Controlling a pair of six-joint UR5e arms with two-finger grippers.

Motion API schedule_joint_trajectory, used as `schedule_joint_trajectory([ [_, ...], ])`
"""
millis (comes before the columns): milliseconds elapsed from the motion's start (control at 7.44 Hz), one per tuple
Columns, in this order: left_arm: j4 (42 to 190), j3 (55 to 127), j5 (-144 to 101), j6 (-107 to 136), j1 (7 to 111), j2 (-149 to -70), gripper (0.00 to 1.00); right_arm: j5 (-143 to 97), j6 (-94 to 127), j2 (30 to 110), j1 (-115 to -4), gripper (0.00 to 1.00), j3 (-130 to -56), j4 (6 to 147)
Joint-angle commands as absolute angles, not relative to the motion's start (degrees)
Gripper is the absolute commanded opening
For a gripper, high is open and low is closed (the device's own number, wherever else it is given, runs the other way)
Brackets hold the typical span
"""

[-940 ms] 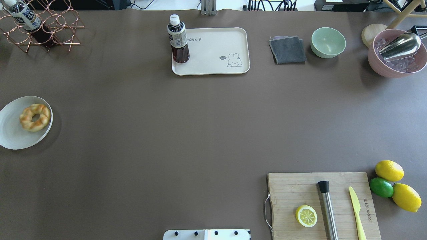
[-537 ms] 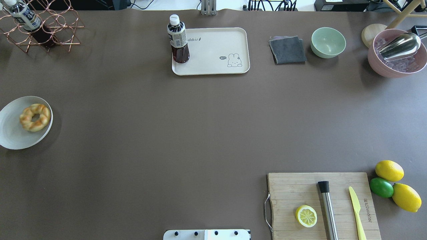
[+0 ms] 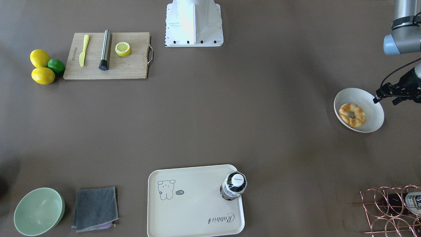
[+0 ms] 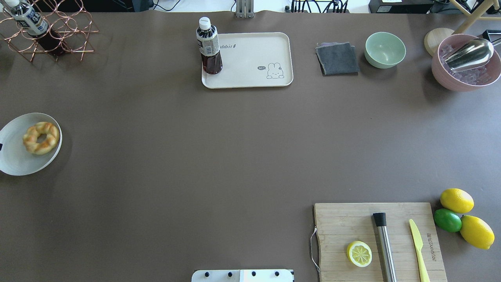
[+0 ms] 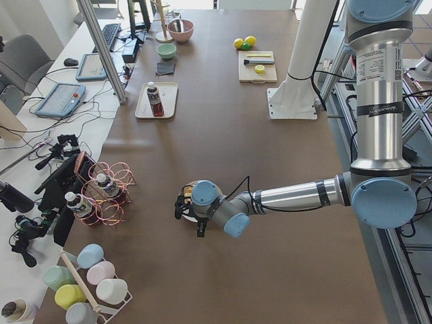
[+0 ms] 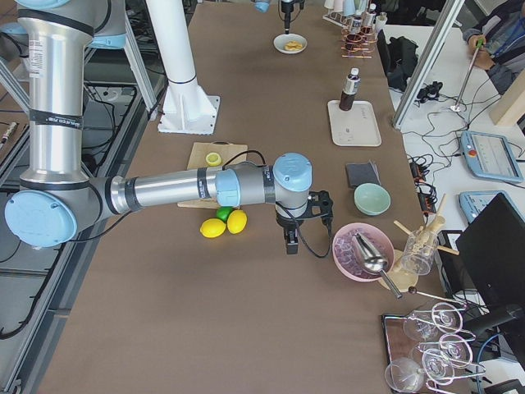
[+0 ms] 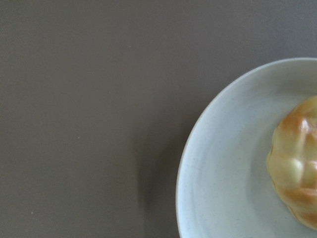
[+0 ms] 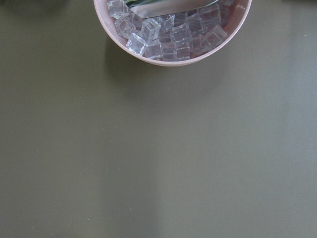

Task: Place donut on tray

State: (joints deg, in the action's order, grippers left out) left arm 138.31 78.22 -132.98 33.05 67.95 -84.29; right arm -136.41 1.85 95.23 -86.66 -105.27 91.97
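Tabletop: a dull brown sheet (image 4: 176,156) covered the whole work surface, with the robot's white base at the near edge
Left claw (image 5: 202,221): it hung low over the outer rim of the plate at the robot's left end of the tabletop. Its fingers stood wide apart. Nothing was seen in its grip, and whether it touched the plate could not be judged
Right claw (image 6: 289,245): it pointed down just beside the pink bowl of ice (image 6: 363,251). It appeared only in the side view, and it was fully open
Donut (image 4: 41,138): it lay flat in the plate with its centre hole facing up, on the side nearer the tabletop's middle. Its outline was slightly oval, with the longer span running obliquely across the plate in the front-facing view
Plate (image 4: 15,164): white and shallow, it sat at the tabletop's left edge
Tray (image 4: 250,58): it sat at the far side of the tabletop, well apart from the plate, long side running left to right
Bottle (image 4: 209,47): it stood upright in the tray's left corner, dark drink inside, white cap on
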Motion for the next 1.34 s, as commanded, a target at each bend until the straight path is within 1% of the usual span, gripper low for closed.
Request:
schedule_joint_trajectory([
  [0, 138.3, 76.6, -132.9, 33.9, 67.5, -86.0, 0.87, -136.4, 1.8, 95.3, -86.7, 1.00, -105.1, 92.0],
  [134, 138.3, 76.0, -132.8, 33.9, 67.2, -86.7, 0.85, -136.4, 1.8, 95.4, -86.7, 1.00, -105.1, 92.0],
  [269, 138.3, 75.9, -132.5, 33.9, 67.0, -87.1, 0.78, -136.4, 1.8, 95.4, -86.7, 1.00, -105.1, 92.0],
  [403, 138.3, 75.6, -132.5, 34.0, 66.5, -87.1, 0.66, -136.3, 1.8, 95.4, -86.7, 1.00, -105.1, 92.0],
  [537, 138.3, 75.7, -132.5, 34.1, 66.4, -87.1, 0.49, -136.4, 1.8, 95.4, -86.7, 1.00, -105.1, 92.1],
  [672, 138.3, 75.7, -132.5, 36.4, 66.4, -87.4, 0.14, -136.7, 1.9, 95.3, -86.7, 1.00, -104.7, 92.0],
  [806, 138.4, 75.7, -132.5, 37.9, 65.7, -87.8, 0.00, -136.8, 2.0, 95.3, -86.6, 1.00, -104.7, 92.1],
  [1209, 137.8, 77.5, -133.3, 41.0, 65.7, -88.2, 0.00, -138.7, 1.8, 95.0, -86.7, 1.00, -105.1, 92.1],
])
